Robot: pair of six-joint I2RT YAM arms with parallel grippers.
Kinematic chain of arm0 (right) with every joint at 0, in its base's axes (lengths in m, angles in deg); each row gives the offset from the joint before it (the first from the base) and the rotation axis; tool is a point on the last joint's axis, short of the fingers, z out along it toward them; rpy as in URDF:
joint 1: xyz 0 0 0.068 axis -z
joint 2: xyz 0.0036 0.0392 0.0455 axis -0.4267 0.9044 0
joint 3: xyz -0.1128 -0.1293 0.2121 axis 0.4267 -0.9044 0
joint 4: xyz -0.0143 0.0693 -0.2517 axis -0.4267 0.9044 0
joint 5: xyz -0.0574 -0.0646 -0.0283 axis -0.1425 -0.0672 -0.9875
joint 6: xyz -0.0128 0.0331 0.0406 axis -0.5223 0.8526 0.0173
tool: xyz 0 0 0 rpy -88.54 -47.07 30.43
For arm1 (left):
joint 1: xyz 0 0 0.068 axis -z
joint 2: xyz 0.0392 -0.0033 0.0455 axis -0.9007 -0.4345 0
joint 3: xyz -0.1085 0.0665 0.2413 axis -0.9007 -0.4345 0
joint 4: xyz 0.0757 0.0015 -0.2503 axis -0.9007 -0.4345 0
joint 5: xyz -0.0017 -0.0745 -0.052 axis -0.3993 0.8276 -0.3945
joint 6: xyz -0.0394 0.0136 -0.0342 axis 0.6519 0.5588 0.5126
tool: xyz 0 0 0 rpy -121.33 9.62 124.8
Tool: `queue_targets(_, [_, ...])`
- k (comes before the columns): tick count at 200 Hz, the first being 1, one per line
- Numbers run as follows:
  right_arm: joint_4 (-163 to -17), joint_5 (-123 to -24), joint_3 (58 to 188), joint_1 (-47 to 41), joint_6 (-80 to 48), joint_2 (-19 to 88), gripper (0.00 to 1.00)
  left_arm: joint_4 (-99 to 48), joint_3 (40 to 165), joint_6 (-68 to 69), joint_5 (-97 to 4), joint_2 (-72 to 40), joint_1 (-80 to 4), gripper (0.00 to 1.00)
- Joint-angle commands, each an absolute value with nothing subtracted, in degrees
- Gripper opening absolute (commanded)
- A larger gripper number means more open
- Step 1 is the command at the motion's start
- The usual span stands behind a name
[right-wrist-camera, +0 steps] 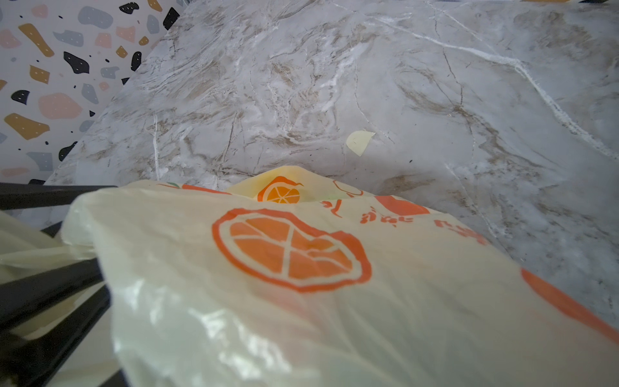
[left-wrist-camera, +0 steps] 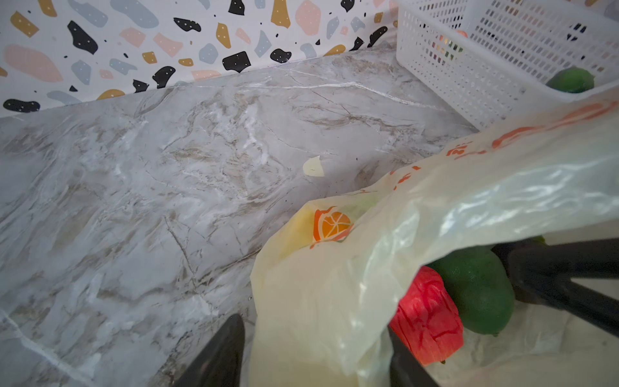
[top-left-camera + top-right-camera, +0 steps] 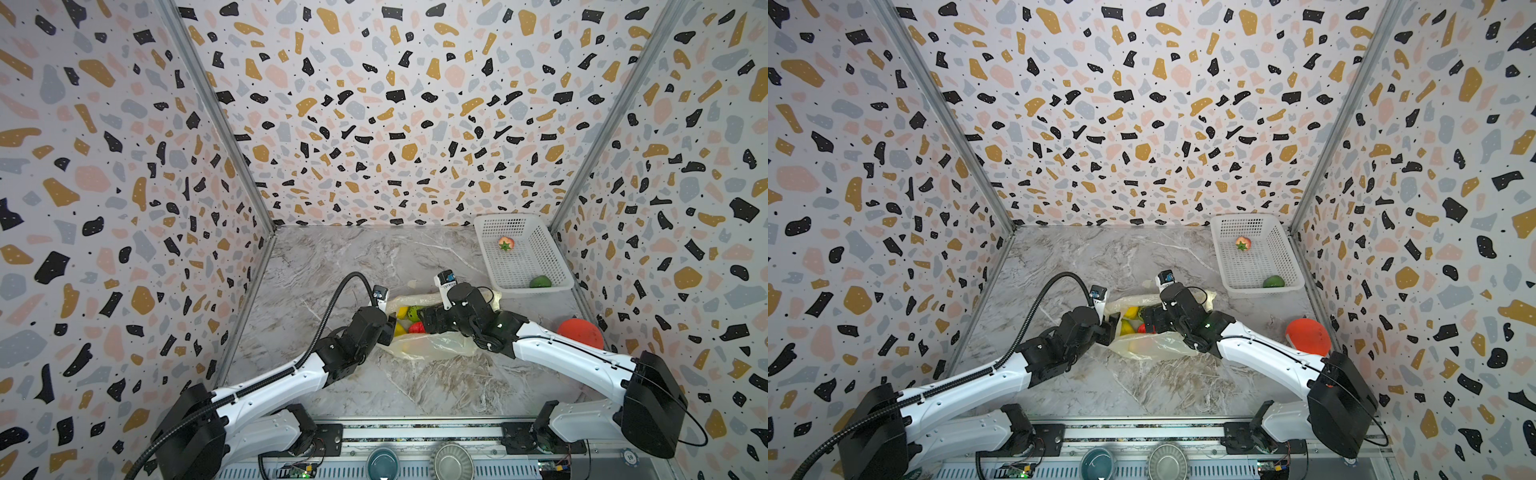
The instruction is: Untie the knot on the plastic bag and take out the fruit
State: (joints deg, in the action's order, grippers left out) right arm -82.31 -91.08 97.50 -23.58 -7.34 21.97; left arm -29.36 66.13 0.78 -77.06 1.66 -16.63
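Lying slumped on the marble tabletop [image 3: 332, 270], the plastic bag [image 3: 432, 347] gapes open between the two sets of jaws, and no knot shows on it, so I judge the untying done and the emptying under way. Inside the mouth a green fruit [image 2: 475, 291] and a red fruit [image 2: 425, 318] touch each other, with a yellow fruit [image 3: 402, 312] on the left jaws' side of them. The left jaws straddle the bag's rim with a fold of film between them; they stand part-way apart, and whether they already bite the film I cannot tell. The right jaws are spread wide inside the mouth, tips just beside the green fruit, nothing seen between them. To do this step well, the left jaws should clamp film only and draw it up and away from the right jaws, keeping the mouth taut; the right jaws should advance until the green fruit sits squarely between them, clear of the red one and of loose film, before closing. Well off the right jaws' outer side stands the white basket [image 3: 486, 232], holding a reddish fruit [image 3: 505, 244] and a second green fruit [image 3: 540, 281], the likely drop place.
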Motion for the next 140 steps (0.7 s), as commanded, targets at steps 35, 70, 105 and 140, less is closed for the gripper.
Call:
queue_targets(35, [-80.4, -91.1, 96.4, -24.8, -7.1, 19.2, 0.95, -26.8, 68.8, -0.6, -76.9, 3.7, -17.1, 0.0])
queue_targets(70, [-75.5, -92.5, 95.6, -27.7, -7.7, 18.6, 0.97, -23.0, 66.5, 2.3, -71.9, 8.3, -16.8, 0.0])
queue_targets(105, [-70.4, -93.3, 92.2, -30.3, -6.2, 17.7, 0.99, -21.2, 63.9, 5.2, -72.1, 11.5, -14.0, 0.0])
queue_targets(140, [-68.1, -93.2, 88.4, -34.1, -4.0, 18.1, 0.99, -19.7, 63.3, 7.1, -73.2, 12.9, -12.5, 0.0])
